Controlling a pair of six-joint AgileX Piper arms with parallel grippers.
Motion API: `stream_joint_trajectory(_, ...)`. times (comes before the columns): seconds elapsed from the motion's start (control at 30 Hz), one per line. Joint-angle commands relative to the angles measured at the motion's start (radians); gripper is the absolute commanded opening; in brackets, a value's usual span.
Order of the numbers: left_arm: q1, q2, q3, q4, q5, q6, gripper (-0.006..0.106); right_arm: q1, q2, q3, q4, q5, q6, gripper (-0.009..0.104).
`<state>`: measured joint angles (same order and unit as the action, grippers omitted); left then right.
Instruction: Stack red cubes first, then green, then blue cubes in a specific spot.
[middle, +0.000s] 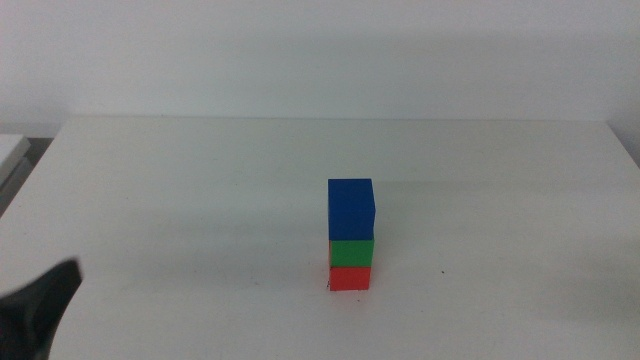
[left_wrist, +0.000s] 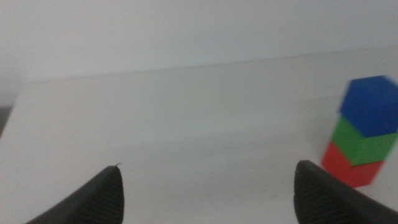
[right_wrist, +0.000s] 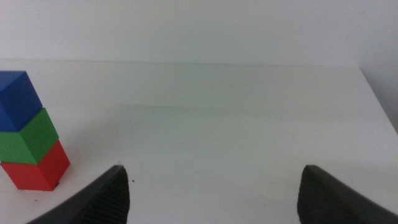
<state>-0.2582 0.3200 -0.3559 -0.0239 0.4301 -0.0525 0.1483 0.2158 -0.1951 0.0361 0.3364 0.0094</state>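
A stack of three cubes stands near the table's middle: the red cube (middle: 350, 277) at the bottom, the green cube (middle: 351, 251) on it, the blue cube (middle: 351, 208) on top. Tiny black marks of the specific spot (middle: 329, 286) show beside the red cube's base. The same stack appears in the left wrist view, red (left_wrist: 348, 167), green (left_wrist: 364, 142), blue (left_wrist: 372, 106), and in the right wrist view, red (right_wrist: 37, 168), green (right_wrist: 28, 139), blue (right_wrist: 17, 98). My left gripper (left_wrist: 208, 193) is open, high at the front left, well away from the stack. My right gripper (right_wrist: 214, 196) is open, apart from the stack.
The white table (middle: 200, 200) runs back to a pale wall. A dark part of the left arm (middle: 35, 305) shows at the bottom left corner of the middle view. A small black dot (middle: 442, 272) lies right of the stack.
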Motion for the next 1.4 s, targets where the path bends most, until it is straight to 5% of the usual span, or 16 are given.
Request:
stream_joint_trajectory(0.0,0.067,-0.105,0.091,-0.044,-0.032,-0.004,0.094,-0.009,-0.072,0.047,-0.014,-0.023,-0.009,0.092)
stream_joint_trajectory(0.37,0.259,-0.320,0.340,-0.109,-0.104,-0.004,0.094,-0.009,-0.216,0.195,-0.056,-0.053,-0.009,0.092)
stream_joint_trajectory(0.73,0.258,-0.320,0.356,-0.074,-0.165,-0.004,0.094,-0.107,-0.216,0.195,-0.056,-0.041,-0.009,0.092)
stream_joint_trajectory(1.37,0.258,-0.320,0.356,0.024,-0.169,-0.004,0.094,-0.107,-0.216,0.195,-0.056,-0.047,-0.009,0.092)
